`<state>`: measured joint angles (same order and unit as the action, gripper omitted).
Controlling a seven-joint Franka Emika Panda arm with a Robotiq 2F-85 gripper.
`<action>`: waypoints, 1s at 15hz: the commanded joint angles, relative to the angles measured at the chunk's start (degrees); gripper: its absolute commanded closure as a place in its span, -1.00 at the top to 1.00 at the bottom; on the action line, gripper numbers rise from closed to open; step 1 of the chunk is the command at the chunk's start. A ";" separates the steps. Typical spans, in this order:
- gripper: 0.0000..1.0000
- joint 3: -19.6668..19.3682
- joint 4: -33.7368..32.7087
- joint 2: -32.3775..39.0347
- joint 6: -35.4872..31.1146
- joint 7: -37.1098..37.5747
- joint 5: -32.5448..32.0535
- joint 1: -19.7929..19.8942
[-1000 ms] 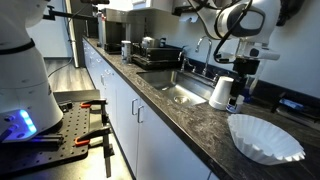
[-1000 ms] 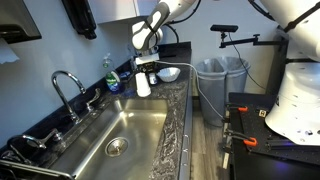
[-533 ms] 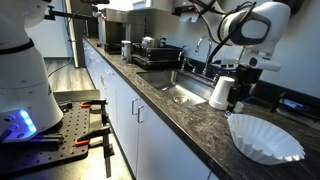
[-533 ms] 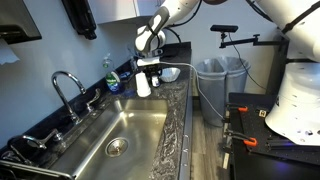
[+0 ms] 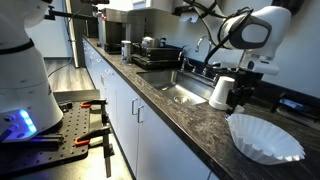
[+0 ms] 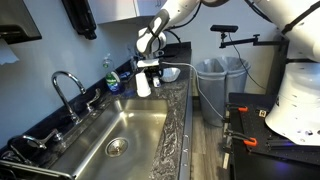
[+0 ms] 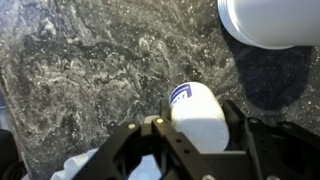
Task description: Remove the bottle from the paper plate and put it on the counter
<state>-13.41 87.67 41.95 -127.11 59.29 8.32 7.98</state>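
The desk (image 7: 80, 70) is a long slab of dark, speckled, stone-look material, glossy enough to catch the light, with pale swirls through it in the wrist view. One small bottle (image 7: 203, 120) is here: a stubby white cylinder with a smooth rounded body and a blue patch at its far end. It sits between the two dark, angular fingers (image 7: 238, 120), which are opening to let it go. It is low over the bare desk, just beside the cup and close to the plate's rim; I cannot tell whether its base touches the stone.

One upturned white paper cup (image 7: 270, 20) stands close by, smooth-walled and tapered, and casts a soft shadow on the stone. In both exterior views it is right next to the arm's lower end (image 5: 221, 92) (image 6: 143, 84).

One paper plate (image 5: 265, 138) lies farther along the desk, wide and round, its deep rim fluted and ruffled like a coffee filter. It holds nothing that I can see.

A single steel sink (image 6: 130, 135), brushed and rectangular, is set into the desk.
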 commanded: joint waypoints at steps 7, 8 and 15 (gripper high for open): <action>1.00 -0.69 4.41 -5.79 -0.31 1.33 -2.01 -1.80; 1.00 -0.73 5.76 -7.41 -0.72 1.05 -2.46 -2.01; 1.00 -0.36 14.45 -18.65 0.84 -0.15 -6.76 -3.52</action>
<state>-13.44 95.28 30.23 -127.00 59.73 3.77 5.78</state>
